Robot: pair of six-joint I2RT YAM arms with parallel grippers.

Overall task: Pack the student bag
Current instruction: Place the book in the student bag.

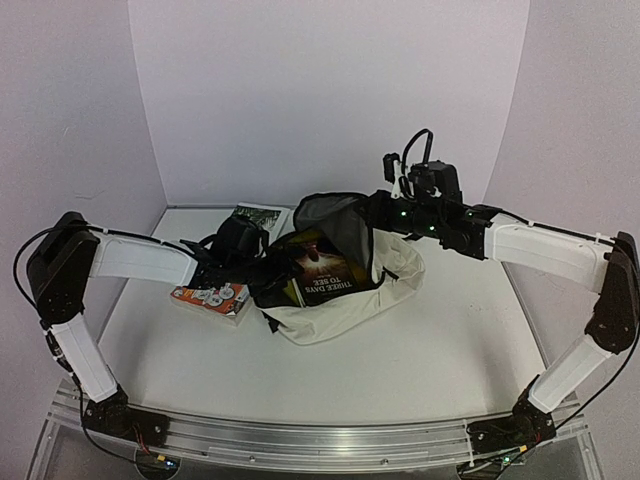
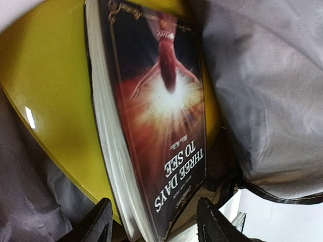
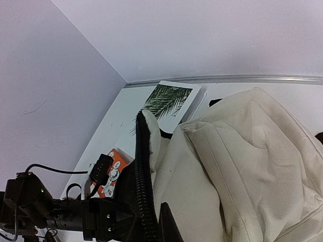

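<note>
**Cream fabric student bag [image 1: 345,305] with black zippers, lying open at centre frame on the white desk [image 1: 450,360].**
The left fingers [image 2: 101,224] stand apart on either side of the dark paperback book [image 2: 161,126] titled "Three Days to See", which sits in the bag mouth. The right fingers [image 3: 169,227] are clamped on the bag's black zipper rim.

Light: bright, even, from overhead; a cool lilac cast on the walls [image 1: 330,90].
Shadows: soft and short beneath the bag [image 1: 345,315] on the bench [image 1: 440,350]; the bag's inside goes dark.
Glare: a small white glint on the yellow cover [image 2: 30,117]; sheen across the book [image 2: 166,151].
Focus: my left wrist view is soft and very close; my right is crisp.
Edges: the overhead view bows the rail [image 1: 320,445].
</note>
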